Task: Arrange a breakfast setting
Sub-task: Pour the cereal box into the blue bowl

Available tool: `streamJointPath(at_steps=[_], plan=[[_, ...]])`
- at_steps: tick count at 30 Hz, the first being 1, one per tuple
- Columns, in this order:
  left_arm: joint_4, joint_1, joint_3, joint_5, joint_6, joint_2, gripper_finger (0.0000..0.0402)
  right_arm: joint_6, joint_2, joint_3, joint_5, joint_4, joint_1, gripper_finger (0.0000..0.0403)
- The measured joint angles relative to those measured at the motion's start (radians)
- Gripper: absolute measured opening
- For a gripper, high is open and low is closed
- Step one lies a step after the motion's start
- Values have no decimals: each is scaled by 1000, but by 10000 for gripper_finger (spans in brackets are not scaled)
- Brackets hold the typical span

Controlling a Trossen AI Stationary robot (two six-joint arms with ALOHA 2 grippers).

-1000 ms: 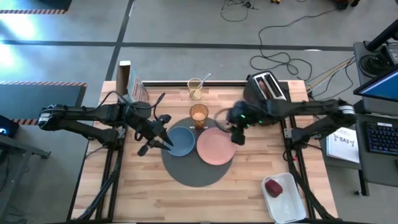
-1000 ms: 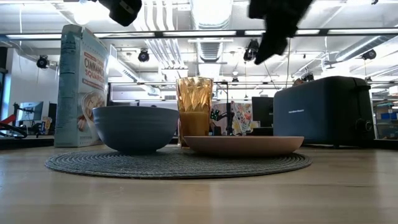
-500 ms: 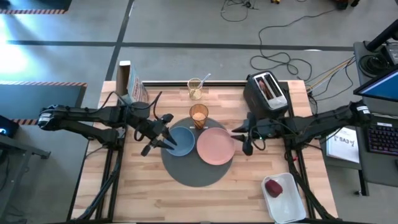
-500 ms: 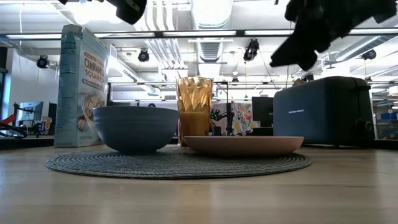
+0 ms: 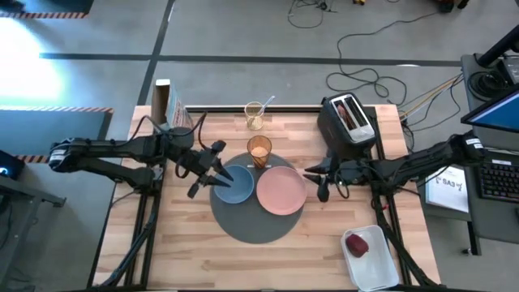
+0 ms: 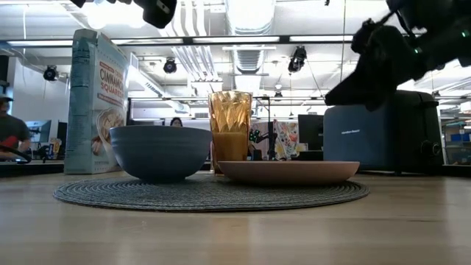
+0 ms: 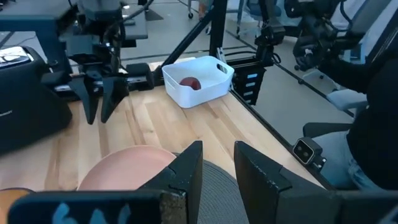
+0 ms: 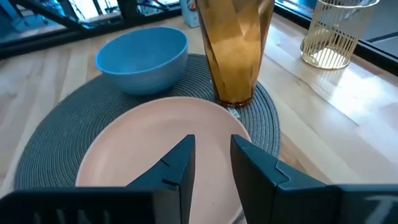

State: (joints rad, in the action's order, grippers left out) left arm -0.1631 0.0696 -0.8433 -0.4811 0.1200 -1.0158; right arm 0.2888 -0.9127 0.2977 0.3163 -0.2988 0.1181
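Note:
A round dark-grey mat lies mid-table. On it rest a blue bowl, a pink plate and, at its far edge, an amber tumbler. My left gripper hovers above the bowl's left rim, open, with nothing between its fingers. My right gripper hangs open just right of the plate and above the table, pointing across the plate toward the bowl. A red apple lies in the white tray. A toast slice stands in the toaster.
A cereal box stands at the far left corner. A wire cup holding a spoon stands behind the tumbler. The near half of the table in front of the mat is bare wood. A person shows in the room behind.
My right gripper has drawn back from above the plate's far right rim toward the table's right edge and sunk lower. It has tipped from pointing steeply down to pointing nearly level. The bowl, plate and tumbler have not moved.

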Motion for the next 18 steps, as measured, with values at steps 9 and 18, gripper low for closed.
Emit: streamJointPath(at_steps=[9, 18], plan=[[0, 5, -3, -1, -19, 2, 76, 0, 1, -105, 1, -101, 0, 77], [5, 5, -4, 0, -24, 2, 76, -3, 0, -103, -1, -97, 0, 86]])
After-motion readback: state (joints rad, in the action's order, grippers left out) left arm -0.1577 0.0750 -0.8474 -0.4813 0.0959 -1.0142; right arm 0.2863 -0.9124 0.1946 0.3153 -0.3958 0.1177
